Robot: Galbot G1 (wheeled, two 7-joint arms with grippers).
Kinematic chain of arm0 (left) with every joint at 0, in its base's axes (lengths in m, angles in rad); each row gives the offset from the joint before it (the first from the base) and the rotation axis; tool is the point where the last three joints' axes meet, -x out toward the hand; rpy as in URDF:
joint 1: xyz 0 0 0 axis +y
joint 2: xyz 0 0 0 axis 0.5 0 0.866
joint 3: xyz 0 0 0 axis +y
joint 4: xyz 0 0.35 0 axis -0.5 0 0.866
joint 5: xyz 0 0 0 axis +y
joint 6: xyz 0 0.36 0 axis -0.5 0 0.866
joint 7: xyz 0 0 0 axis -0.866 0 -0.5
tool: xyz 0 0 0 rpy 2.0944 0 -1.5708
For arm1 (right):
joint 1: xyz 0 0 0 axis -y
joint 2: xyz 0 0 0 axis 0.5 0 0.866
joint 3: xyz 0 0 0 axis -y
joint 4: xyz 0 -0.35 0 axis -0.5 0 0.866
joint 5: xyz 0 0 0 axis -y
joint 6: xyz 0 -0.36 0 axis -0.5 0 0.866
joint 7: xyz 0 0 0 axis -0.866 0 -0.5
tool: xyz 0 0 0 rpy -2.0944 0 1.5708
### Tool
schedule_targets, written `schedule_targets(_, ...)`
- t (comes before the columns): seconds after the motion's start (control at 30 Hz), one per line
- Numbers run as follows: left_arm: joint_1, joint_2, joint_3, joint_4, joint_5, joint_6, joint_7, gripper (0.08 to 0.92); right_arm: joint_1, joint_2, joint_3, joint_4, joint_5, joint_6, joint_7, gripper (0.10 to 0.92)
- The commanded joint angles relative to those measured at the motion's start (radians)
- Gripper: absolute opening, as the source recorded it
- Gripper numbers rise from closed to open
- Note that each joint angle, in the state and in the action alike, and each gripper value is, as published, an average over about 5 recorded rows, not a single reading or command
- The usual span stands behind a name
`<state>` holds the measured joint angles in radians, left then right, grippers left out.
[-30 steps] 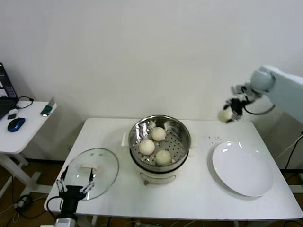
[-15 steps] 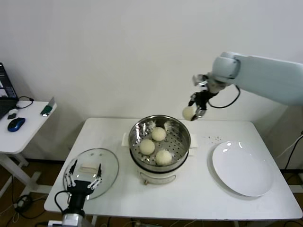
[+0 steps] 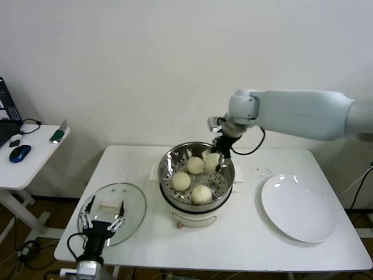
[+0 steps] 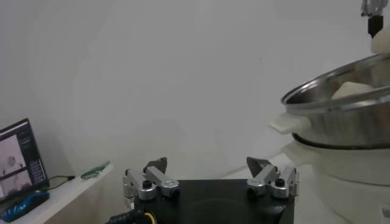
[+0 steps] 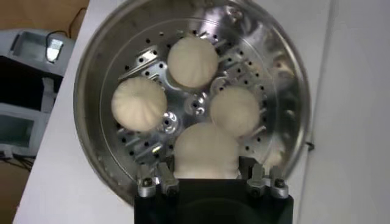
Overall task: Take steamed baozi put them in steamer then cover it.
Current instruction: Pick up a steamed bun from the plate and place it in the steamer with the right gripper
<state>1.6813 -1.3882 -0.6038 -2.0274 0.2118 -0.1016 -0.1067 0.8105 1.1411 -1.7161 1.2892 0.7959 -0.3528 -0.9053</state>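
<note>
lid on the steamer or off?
Off. The cover lies flat on the table, left of the uncovered steamer.

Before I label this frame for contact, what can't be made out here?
- Right gripper fingers: the held baozi covers their tips in the right wrist view; tiny in the head view.
- Whether that baozi touches the steamer floor: hidden beneath it.
- Cover: out of frame in the left wrist view; the left gripper overlaps its front edge in the head view.

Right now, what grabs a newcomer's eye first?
The right gripper holding a baozi over the steamer at table centre, three baozi already inside. Then the bare plate to the right, and the cover lying at the front-left corner with the open left gripper over it.
</note>
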Motion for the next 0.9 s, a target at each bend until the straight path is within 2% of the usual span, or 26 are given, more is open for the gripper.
schedule_targets(0.03,-0.01,0.005,-0.007,0.021,-0.015,-0.002,0.0,0.823,-0.086,0.056,-0.019,-0.003,-0.016,-0.019,0.031,0.678)
schedule_targets(0.57,-0.05,0.01,-0.004,0.047,-0.021,0.011,0.003,0.823,-0.131,0.04,0.01,-0.083,-0.078,-0.002,0.012,0.699)
schedule_targets(0.8,-0.06,0.013,-0.005,0.051,-0.023,0.014,0.002,0.823,-0.096,0.014,0.022,-0.048,-0.079,0.005,-0.024,0.812)
schedule_targets(0.9,-0.059,0.015,-0.006,0.05,-0.023,0.013,0.002,0.823,-0.056,-0.018,0.022,-0.028,-0.082,0.015,-0.049,0.821)
